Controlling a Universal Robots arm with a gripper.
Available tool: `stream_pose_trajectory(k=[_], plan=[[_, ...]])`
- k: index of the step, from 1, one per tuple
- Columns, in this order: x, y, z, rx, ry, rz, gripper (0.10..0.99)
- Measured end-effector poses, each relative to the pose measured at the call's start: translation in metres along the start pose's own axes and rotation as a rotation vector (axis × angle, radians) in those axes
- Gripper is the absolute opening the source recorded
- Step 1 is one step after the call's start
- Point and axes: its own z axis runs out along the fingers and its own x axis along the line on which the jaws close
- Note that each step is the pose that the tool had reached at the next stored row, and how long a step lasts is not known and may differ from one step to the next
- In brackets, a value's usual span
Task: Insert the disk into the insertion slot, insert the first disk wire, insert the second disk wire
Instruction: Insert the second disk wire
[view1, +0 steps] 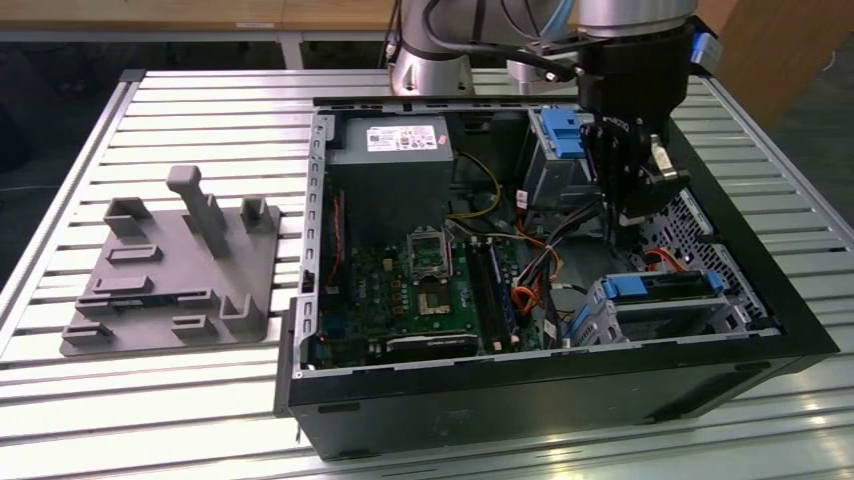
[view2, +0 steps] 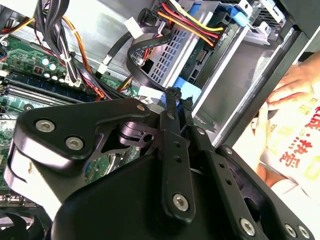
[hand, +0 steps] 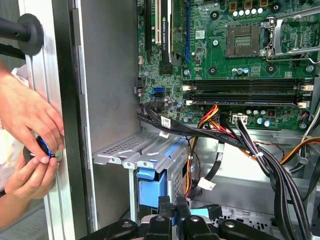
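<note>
The scene is lit evenly from above. Soft glare is thrown along the near slats of the metal desk (view1: 160, 400), while the inside of the computer case (view1: 534, 400) is left shadowed. In the second wrist view, a person's clothing (view2: 292, 130) is washed out.

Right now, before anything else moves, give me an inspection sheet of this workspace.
Surface: slatted metal table, carrying the open computer case.
Job's things: disk sits in the insertion slot; first disk wire arcs beside it; second disk wire at the end effector.
Clutter: grey fixture plate beside the case.
Grippers: end effector apparently shut on the second disk wire's blue plug.
Cables: black bundle crosses the case interior.
Surroundings: a person's hands at the case's outer wall.
</note>
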Motion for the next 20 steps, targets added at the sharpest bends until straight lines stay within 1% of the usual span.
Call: stream_pose_trajectory(k=[3,4,14,15,17,20], plan=[[-0.0001,0.0000,0.0002,0.000,0.0000,0.000,0.196],[-0.0002,0.0001,0.0004,0.000,-0.0001,0.000,0.263],[-0.0002,0.0008,0.0031,0.001,-0.0002,0.000,0.263],[-0.0001,0.0011,0.0031,0.003,-0.0020,0.002,0.263],[0.0003,0.0015,0.0033,0.008,-0.0109,0.005,0.263],[0.0003,0.0025,0.0029,0.009,-0.0119,0.006,0.263]])
